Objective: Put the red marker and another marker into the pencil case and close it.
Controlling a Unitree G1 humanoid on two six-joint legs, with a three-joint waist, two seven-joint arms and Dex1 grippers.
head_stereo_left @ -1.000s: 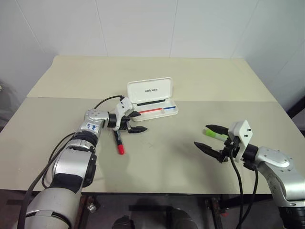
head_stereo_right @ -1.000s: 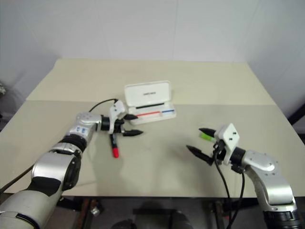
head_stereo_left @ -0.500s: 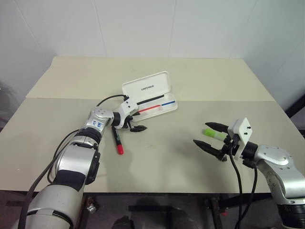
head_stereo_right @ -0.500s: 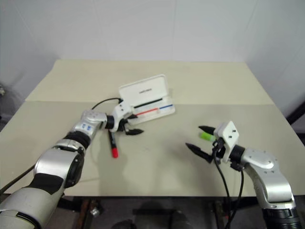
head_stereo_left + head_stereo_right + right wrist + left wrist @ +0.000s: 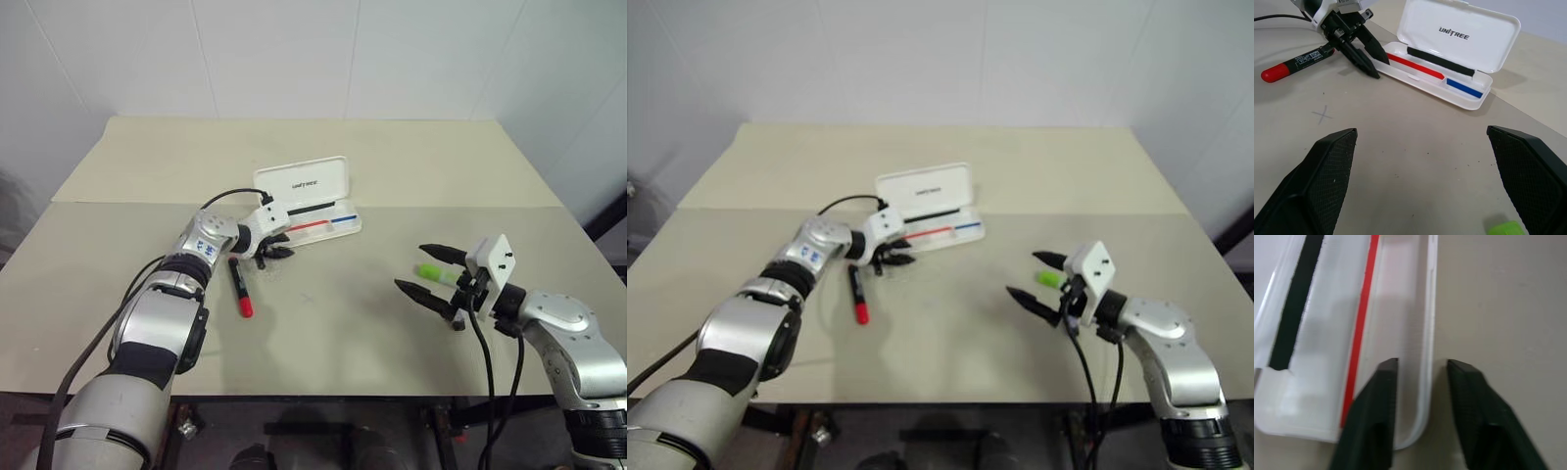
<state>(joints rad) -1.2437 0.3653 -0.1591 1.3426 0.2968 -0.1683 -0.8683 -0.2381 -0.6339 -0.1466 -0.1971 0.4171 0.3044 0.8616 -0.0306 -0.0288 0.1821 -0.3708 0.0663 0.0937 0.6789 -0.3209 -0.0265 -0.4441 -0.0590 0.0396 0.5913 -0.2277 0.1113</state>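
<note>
The pencil case (image 5: pixel 312 201) lies open toward the far middle of the table (image 5: pixel 323 323). The left end effector (image 5: pixel 1418 382) has narrowed around the tray's near wall, one finger inside and one outside, so the step in hand looks like gripping or steadying the case. A second ago it stood wide open just short of the case. The red marker (image 5: pixel 240 287) lies loose nearby. The right end effector (image 5: pixel 424 271) hangs wide open, empty, beside the lime-green highlighter (image 5: pixel 431 271) near the table's right edge; picking it up probably comes next.

One pencil case (image 5: pixel 312 199), one red marker (image 5: pixel 240 287), one green highlighter (image 5: pixel 432 272), one table (image 5: pixel 323 323).
</note>
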